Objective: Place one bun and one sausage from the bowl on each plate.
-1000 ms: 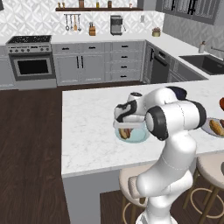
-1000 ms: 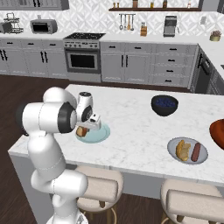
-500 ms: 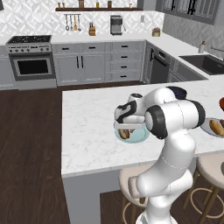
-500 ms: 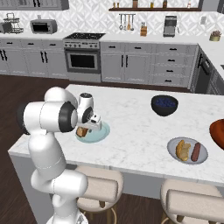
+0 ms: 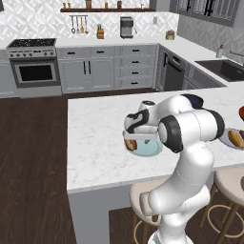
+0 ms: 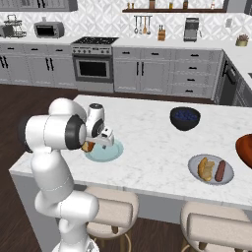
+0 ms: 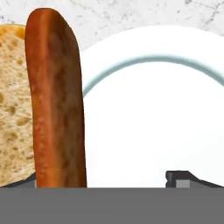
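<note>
So the gripper hung low over the teal plate at the near left end of the island; jaws looked spread wide in the hand view, one dark fingertip poking up at about 5 o'clock, and nothing was pinched between them; the sausage lay loose on the plate, running 12 to 6 in that view, with the bun snug against it on the 9 o'clock side; the rest of the plate toward 3 o'clock was bare white-ish glaze.

From the right base view, the grey plate sat well apart toward 3 o'clock from the teal one, already carrying a second bun and a second sausage side by side; the reddish-brown bowl was cut off by the right edge, just past that plate; the dark blue bowl sat farther back on the marble counter, around 2 o'clock from the teal plate; couldn't tell what was left in the brown bowl.
</note>
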Available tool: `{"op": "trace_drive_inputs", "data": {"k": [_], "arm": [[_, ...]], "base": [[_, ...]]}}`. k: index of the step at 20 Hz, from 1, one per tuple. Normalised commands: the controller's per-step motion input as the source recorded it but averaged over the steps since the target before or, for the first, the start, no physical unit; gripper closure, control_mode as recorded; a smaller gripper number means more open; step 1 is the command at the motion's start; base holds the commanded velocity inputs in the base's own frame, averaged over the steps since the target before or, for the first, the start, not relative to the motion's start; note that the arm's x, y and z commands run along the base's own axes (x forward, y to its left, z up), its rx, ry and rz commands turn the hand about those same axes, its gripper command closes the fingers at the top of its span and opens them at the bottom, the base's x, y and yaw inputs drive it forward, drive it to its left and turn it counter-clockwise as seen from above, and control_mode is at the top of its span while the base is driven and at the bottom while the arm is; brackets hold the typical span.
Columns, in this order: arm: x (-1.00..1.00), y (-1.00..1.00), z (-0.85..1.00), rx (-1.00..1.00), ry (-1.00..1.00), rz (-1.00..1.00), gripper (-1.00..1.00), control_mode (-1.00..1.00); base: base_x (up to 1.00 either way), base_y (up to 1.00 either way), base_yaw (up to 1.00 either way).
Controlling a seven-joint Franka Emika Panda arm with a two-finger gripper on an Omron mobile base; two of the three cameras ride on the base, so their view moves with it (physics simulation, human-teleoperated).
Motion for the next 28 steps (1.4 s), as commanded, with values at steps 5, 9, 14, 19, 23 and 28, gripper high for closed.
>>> {"op": "trace_drive_inputs", "data": {"k": [5,9,14,19,23,28], "arm": [[0.00,-0.29,0.12,-0.06,0.15,-0.04,-1.00,-1.00],[0.00,-0.23,-0.01,-0.15,0.10,-0.07,-1.00,-1.00],[0.00,0.03,-0.10,-0.30,0.03,-0.03,-1.00,-1.00],[0.00,0.00,-0.33,-0.28,0.01,0.00,-1.00,-1.00],[0.00,0.10,-0.08,-0.09,-0.06,0.00,-1.00,-1.00],[-0.08,0.03,0.15,0.00,-0.08,0.00,-1.00,-1.00]], "base": [[0.00,0.00,0.00],[0.00,0.00,0.00],[0.00,0.00,0.00],[0.00,0.00,0.00],[0.00,0.00,0.00],[0.00,0.00,0.00]]}}
